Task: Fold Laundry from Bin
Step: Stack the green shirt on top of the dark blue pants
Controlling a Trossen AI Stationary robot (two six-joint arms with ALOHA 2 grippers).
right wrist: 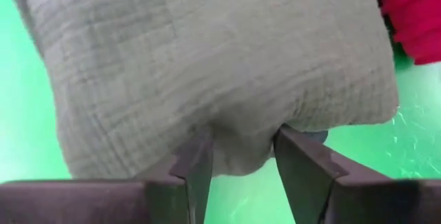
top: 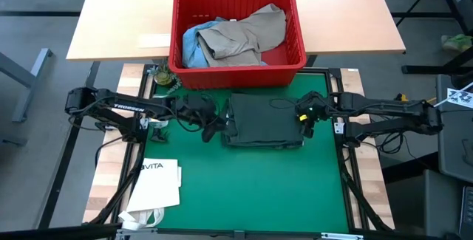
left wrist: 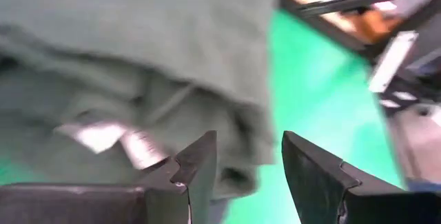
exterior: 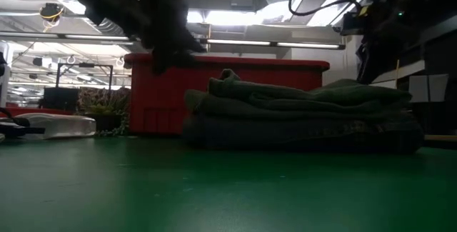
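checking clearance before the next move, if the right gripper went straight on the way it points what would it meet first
The folded green shirt. The right gripper points at its edge with its fingers apart, the cloth filling the space just ahead. Whether the fingertips already touch it is unclear.

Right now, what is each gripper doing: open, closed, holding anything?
Left gripper: open, empty, at the folded dark green shirt's left edge.
Right gripper: open around the shirt's right edge, not clamped.
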